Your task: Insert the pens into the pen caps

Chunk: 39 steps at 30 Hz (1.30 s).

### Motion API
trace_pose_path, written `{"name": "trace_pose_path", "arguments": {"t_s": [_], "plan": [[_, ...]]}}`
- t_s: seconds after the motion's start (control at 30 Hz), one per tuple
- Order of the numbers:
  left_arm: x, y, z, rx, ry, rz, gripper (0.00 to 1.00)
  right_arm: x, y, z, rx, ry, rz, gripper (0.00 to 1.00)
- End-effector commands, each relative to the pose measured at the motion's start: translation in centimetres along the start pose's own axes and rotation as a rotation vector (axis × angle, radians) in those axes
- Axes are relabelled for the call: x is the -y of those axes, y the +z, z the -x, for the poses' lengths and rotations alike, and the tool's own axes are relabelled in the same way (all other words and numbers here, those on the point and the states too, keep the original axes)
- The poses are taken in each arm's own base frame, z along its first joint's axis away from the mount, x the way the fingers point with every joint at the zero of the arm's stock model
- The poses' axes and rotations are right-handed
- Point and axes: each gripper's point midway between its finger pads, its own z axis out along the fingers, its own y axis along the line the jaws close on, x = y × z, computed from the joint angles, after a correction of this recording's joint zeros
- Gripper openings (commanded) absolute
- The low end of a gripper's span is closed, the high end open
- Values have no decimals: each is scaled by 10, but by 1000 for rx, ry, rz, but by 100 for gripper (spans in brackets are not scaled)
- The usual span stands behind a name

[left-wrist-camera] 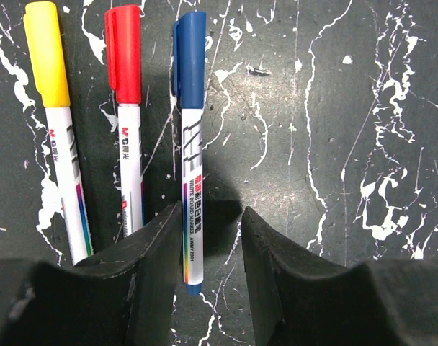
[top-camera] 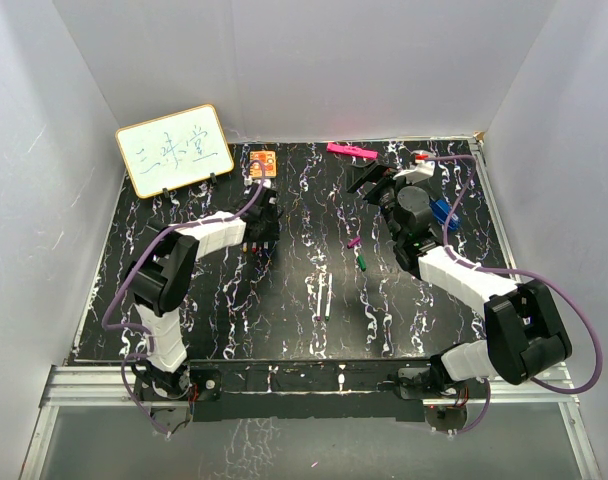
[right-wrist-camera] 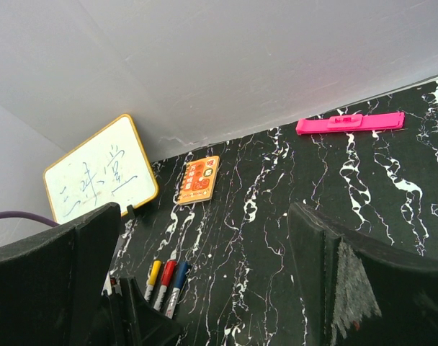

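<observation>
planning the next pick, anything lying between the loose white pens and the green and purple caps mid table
Nothing visible does. The two loose white pens lie apart from the green cap and purple cap, to their left and nearer the arm bases, with only bare table between.

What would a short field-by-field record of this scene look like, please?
Capped: yellow-capped white pen, red-capped white pen, blue-capped white pen, lying side by side
Loose mid-table: two bare thin white pens, small purple piece, small green piece
Left hand: open, fingers either side of the blue-capped white pen's rear end
Right hand: open, holding nothing
Back edge: yellow-framed whiteboard, orange square block, flat pink bar
</observation>
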Motion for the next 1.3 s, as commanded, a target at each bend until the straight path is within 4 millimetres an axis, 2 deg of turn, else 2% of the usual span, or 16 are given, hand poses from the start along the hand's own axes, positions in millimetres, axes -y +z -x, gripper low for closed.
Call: {"name": "trace_pose_path", "arguments": {"t_s": [0.0, 0.2, 0.37, 0.5, 0.6, 0.7, 0.8, 0.87, 0.93, 1.1, 1.27], "plan": [[8, -18, 30, 61, -15, -27, 38, -14, 3, 18, 47, 15, 40, 98], [14, -39, 47, 114, -26, -65, 39, -8, 6, 14, 33, -27, 17, 98], [10, -50, 48, 125, -28, -60, 41, -5, 6, 9, 22, -51, 17, 98], [19, -63, 43, 124, -23, -119, 42, 1, 8, 3, 4, -71, -6, 96], [39, -71, 25, 97, 42, -175, 42, 8, 9, -4, -25, -84, -38, 92], [66, -80, -3, 47, 136, -226, 42, 15, 7, -11, -49, -96, -62, 85], [89, -91, -38, -26, 217, -281, 43, 18, 4, -15, -60, -108, -68, 68], [99, -98, -58, -74, 256, -315, 43, 20, 2, -15, -59, -111, -72, 50], [105, -106, -73, -114, 285, -339, 43, 21, 0, -16, -62, -112, -75, 42], [113, -125, -92, -174, 344, -361, 45, 27, 1, -23, -88, -109, -101, 42], [114, -130, -113, -226, 366, -354, 49, 30, -1, -25, -95, -109, -111, 44]]}}
